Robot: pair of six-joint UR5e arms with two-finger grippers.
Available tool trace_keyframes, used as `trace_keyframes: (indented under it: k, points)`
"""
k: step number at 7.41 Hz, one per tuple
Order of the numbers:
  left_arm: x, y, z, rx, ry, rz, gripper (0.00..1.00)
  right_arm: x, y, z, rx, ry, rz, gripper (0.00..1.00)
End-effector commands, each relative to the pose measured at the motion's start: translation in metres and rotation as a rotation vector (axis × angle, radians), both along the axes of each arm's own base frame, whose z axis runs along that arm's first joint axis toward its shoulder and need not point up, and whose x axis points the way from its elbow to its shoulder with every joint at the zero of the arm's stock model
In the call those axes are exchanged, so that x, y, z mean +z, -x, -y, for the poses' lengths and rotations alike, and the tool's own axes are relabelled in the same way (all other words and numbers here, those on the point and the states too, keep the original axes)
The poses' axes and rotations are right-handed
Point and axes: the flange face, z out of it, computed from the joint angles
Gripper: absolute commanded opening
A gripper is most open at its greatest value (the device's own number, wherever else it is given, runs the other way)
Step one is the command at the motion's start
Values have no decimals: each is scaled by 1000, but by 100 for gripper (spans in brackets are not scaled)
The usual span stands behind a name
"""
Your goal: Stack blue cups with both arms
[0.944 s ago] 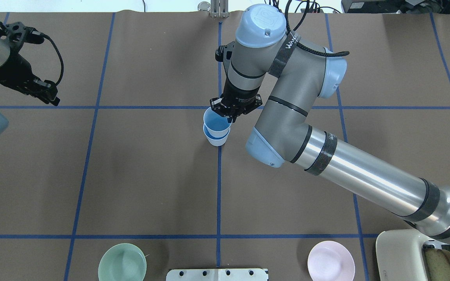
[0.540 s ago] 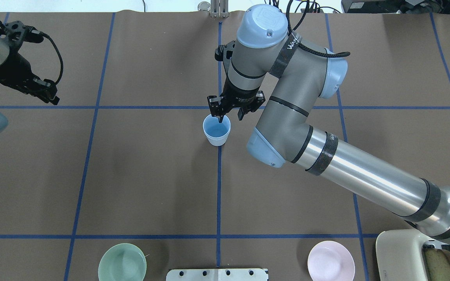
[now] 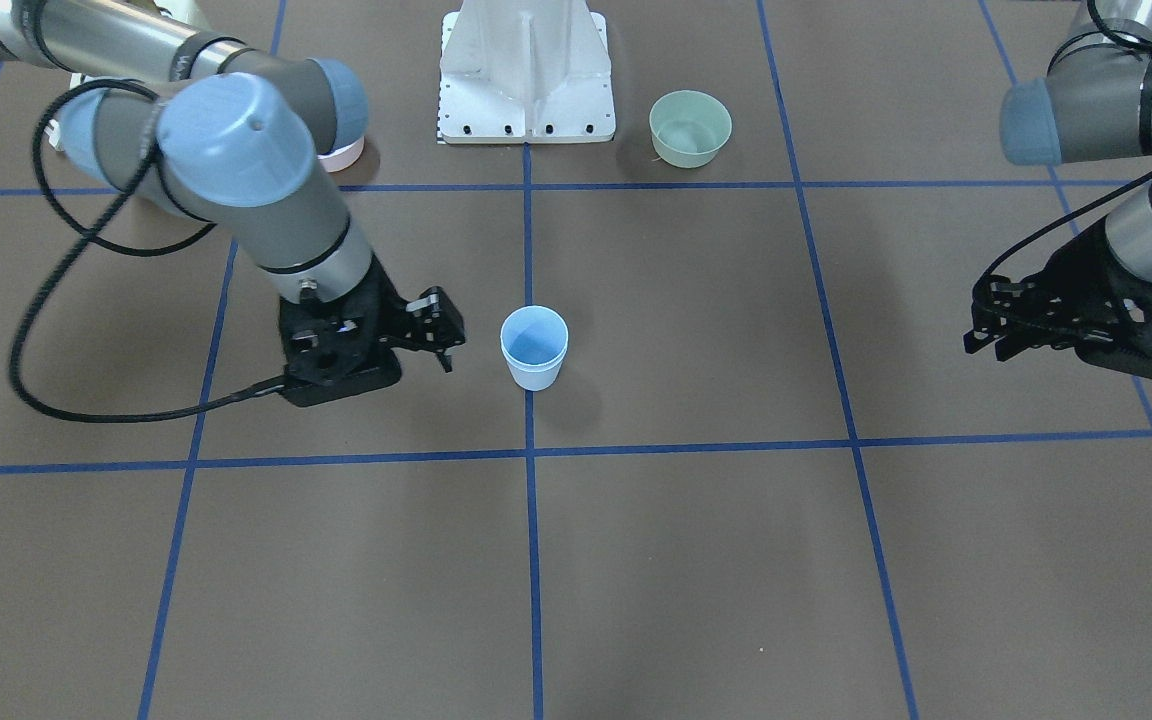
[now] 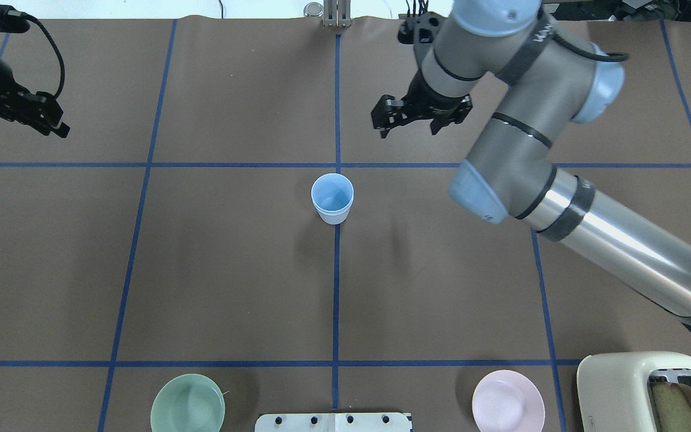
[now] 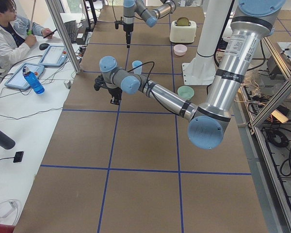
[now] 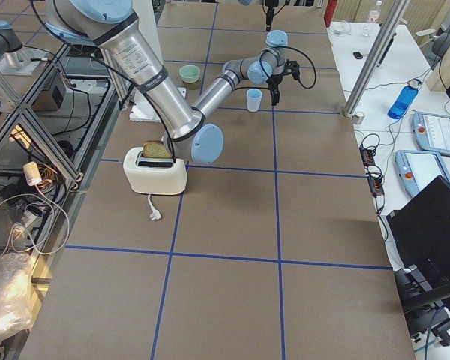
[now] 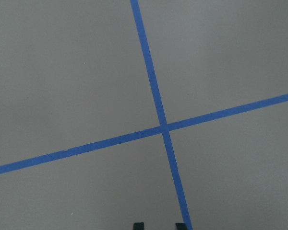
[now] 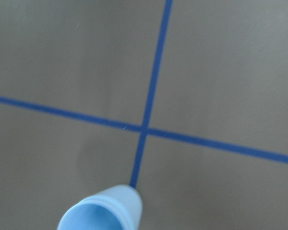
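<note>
Overhead, a black strap (image 4: 536, 41) on the right arm (image 4: 615, 243) bears white letters, perhaps "WAV", too skewed to read surely. The right gripper (image 4: 408, 127) hangs spread and empty, well beyond the blue cups (image 4: 333, 198), which stand stacked upright, mouths up, on the centre tape line (image 4: 336, 288). From across the table the left gripper (image 3: 978, 327) hovers well off to the stack's side, with a green bowl (image 3: 691, 128), a pink bowl (image 3: 344, 155) and the white base (image 3: 526, 70) behind. The left wrist camera shows its fingertips (image 7: 138, 225) apart over a tape crossing (image 7: 165, 127), and the right wrist camera catches the stack's rim at its lower edge.
</note>
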Motion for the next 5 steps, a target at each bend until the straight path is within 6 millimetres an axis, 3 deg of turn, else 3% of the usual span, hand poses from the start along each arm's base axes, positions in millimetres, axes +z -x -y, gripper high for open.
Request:
trace_keyframes:
  k: [1,3,4,5]
  points:
    - [13,64,14,25,-59,44,70,109,-147,25,-36,-98,-92,100]
    - [40,117,14,28,-90,74,87,192,-251,28,30,-15,-138,100]
    - [65,141,5,22,-84,83,88,232,-306,18,95,58,-138,100]
    - [81,153,5,49,-107,92,92,263,-348,3,95,81,-119,100]
